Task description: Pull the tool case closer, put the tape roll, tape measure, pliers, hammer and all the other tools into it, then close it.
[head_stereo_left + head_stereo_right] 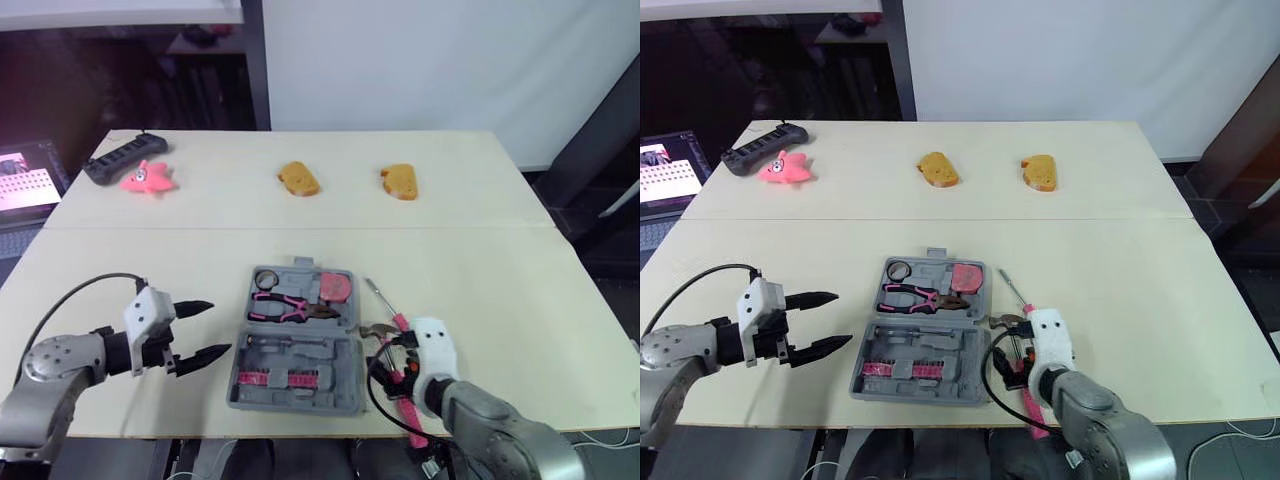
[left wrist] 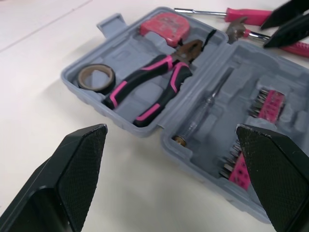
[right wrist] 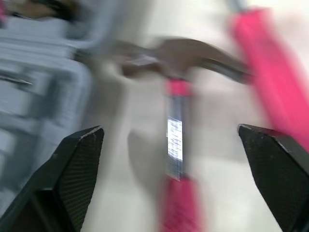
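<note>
One open tool case is shown near centre, holding one tape roll, one pliers and one tape measure. One hammer and one screwdriver are laid just right of it. The left gripper is held spread left of the case. The right gripper is spread astride the hammer.

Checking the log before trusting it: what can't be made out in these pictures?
Hammer: blurred in the right wrist view; handle detail unreadable.
Hammer handle: in the eye views, partly hidden under the right gripper and its wrist.
Pink bit racks: left wrist view, partly behind a finger of the left gripper.
</note>
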`<control>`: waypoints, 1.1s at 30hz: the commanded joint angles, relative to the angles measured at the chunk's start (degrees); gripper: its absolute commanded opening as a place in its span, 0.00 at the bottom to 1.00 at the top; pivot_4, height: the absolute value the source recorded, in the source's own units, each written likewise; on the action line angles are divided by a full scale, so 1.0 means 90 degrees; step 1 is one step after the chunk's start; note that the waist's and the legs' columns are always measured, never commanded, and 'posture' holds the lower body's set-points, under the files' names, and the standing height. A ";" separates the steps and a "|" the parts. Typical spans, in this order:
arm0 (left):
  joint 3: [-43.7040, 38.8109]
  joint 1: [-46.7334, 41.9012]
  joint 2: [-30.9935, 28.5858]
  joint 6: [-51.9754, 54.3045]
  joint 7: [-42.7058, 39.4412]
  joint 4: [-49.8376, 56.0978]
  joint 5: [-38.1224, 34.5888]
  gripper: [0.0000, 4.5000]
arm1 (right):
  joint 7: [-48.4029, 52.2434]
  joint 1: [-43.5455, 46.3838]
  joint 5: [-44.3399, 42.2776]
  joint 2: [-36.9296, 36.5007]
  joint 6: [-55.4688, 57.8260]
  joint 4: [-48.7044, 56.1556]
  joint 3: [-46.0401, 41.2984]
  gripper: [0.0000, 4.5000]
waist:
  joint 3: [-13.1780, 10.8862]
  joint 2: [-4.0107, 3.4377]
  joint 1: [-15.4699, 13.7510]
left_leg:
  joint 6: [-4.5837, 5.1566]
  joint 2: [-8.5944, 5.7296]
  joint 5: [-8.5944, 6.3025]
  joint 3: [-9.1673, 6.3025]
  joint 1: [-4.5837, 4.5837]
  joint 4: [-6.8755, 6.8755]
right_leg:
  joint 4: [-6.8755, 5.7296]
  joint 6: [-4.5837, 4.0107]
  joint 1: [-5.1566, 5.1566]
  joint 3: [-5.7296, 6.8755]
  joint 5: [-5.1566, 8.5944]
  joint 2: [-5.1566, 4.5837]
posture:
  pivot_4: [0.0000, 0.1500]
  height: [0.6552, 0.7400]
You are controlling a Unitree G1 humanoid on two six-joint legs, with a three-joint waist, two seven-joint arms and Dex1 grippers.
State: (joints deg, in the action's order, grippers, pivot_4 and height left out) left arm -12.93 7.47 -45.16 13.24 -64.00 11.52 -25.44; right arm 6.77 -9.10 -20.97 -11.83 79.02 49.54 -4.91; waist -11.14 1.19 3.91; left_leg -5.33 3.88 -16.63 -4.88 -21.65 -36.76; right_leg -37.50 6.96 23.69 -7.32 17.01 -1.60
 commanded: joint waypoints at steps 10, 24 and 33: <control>-0.1385 0.0874 -0.0994 -0.0588 -0.1746 -0.0303 -0.0572 1.00 | 0.6028 0.1257 -0.0403 -0.4979 -0.4303 -0.0532 -0.0358 0.99 | -0.0015 -0.0008 -0.0023 | 0.0001 0.0001 0.0000 0.0013 0.0018 0.0062 | 0.0042 -0.0002 -0.0004 0.0001 -0.0001 -0.0004 | 1.00 1.00; -0.1178 0.0899 -0.0901 -0.1265 -0.2012 -0.0670 -0.0375 1.00 | 0.8093 0.3440 0.3519 -0.5685 -1.2142 -0.4044 0.2737 0.99 | -0.0030 -0.0017 0.0003 | 0.0001 0.0004 0.0002 0.0018 0.0033 0.0059 | 0.0021 0.0021 -0.0008 0.0003 -0.0011 -0.0004 | 1.00 1.00; -0.0971 0.0916 -0.0747 -0.1284 -0.1828 -0.0427 -0.0320 1.00 | 0.8874 0.4816 0.4552 -0.4860 -1.2769 -0.4338 0.4148 0.99 | -0.0032 -0.0021 -0.0003 | -0.0003 0.0003 0.0004 0.0018 0.0032 0.0050 | 0.0018 0.0021 -0.0013 0.0003 -0.0012 -0.0005 | 1.00 1.00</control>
State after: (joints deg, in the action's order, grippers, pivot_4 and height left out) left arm -21.34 15.67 -51.95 1.87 -80.95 5.98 -28.11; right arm 85.98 32.69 18.33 -56.13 -34.48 10.69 31.83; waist -11.42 1.00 3.88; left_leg -5.36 3.91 -16.59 -4.72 -21.35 -36.33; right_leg -37.35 7.15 23.58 -7.29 16.89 -1.65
